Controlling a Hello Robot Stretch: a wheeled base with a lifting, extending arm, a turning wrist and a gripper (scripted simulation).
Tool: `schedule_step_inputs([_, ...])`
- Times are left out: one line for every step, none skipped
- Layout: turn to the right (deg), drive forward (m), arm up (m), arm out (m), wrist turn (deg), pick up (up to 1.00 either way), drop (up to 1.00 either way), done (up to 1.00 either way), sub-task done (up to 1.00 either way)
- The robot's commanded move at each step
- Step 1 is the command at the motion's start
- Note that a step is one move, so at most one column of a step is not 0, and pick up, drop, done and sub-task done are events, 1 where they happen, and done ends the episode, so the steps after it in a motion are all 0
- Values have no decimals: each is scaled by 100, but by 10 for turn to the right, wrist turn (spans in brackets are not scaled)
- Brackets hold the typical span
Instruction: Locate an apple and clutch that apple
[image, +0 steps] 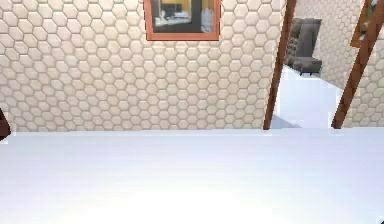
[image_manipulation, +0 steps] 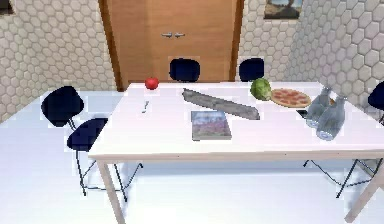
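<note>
A small red apple rests on the far left part of a long white table in the arm side view. It sits near the table's far edge, with a small fork-like utensil lying just in front of it.
On the table lie a grey loaf-like thing, a book, a green lettuce, a round flat pizza and glass bottles. Dark blue chairs surround it; a wooden door stands behind. The forward view shows a hexagon-tiled wall, a framed picture and a doorway.
</note>
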Motion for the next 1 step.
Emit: schedule_step_inputs([-30,0,0,0,0,0,0,0,0])
